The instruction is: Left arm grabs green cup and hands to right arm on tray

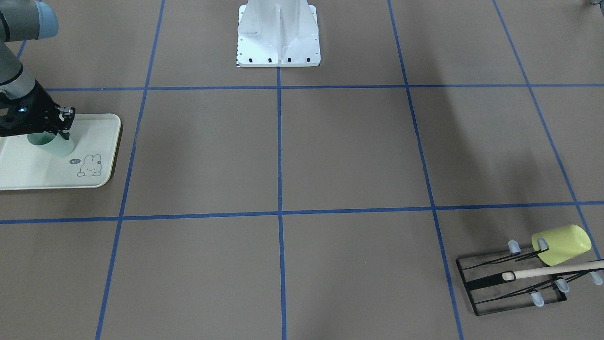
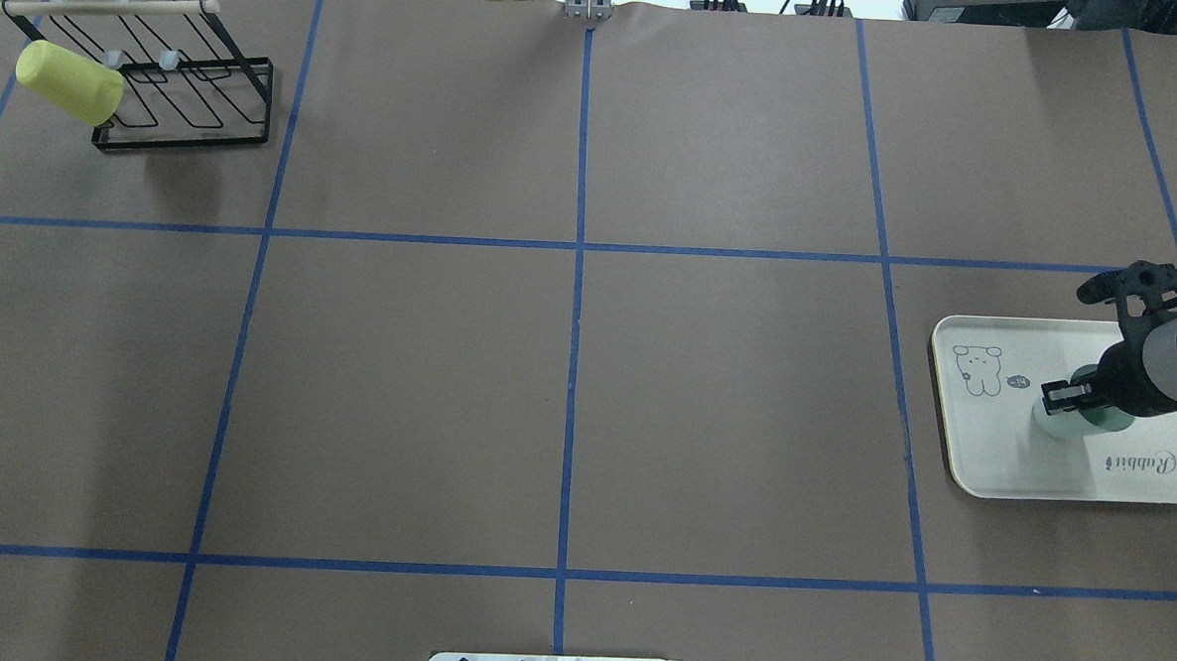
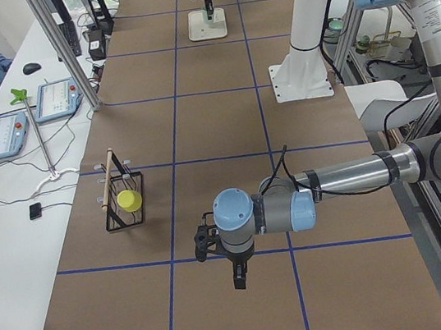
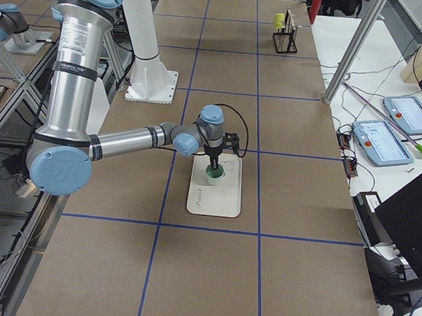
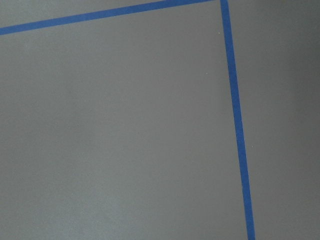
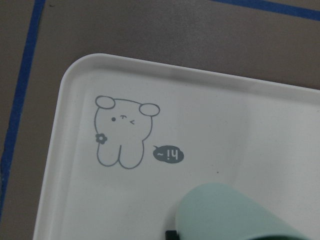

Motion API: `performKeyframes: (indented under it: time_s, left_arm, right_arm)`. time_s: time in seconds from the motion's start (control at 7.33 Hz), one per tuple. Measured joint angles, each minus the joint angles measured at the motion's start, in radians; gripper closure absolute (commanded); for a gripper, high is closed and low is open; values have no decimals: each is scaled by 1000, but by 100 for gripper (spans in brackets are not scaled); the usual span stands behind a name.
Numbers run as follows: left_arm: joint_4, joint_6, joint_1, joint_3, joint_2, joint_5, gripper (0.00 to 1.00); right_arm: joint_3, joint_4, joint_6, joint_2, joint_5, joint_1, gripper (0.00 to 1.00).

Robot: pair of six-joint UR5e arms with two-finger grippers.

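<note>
The green cup (image 1: 59, 147) stands upright on the cream tray (image 1: 28, 172), next to its bunny drawing. My right gripper (image 1: 52, 137) comes down from above and is shut on the green cup's rim. The overhead view shows the same: right gripper (image 2: 1082, 407), green cup (image 2: 1059, 426), tray (image 2: 1000, 463). The right wrist view shows the green cup's wall (image 6: 235, 212) over the tray (image 6: 70, 165). My left gripper (image 3: 238, 277) shows only in the exterior left view. It hangs over bare table far from the tray, and I cannot tell whether it is open or shut.
A yellow-green cup (image 2: 68, 81) hangs on a black wire rack (image 2: 196, 105) with a wooden bar, in the corner opposite the tray. The white robot base (image 1: 278, 38) stands at the table's middle edge. Blue tape lines divide the brown table.
</note>
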State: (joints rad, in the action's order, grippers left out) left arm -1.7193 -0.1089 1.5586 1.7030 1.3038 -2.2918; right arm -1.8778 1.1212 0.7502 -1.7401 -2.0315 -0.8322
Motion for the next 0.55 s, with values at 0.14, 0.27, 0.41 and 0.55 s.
performKeyframes:
  time_s: [0.14, 0.27, 0.41, 0.55]
  left_arm:
    - [-1, 0, 0, 0, 1, 0, 0]
    - [-1, 1, 0, 0, 2, 0, 0]
    - [-2, 2, 0, 0, 2, 0, 0]
    - [-2, 4, 0, 0, 3, 0, 0]
  right_arm:
    - [14, 1, -2, 17, 1, 1, 0]
    - [14, 1, -5, 23, -1, -4, 0]
    - [3, 3, -9, 24, -15, -24, 0]
    - [-16, 5, -14, 22, -45, -61, 0]
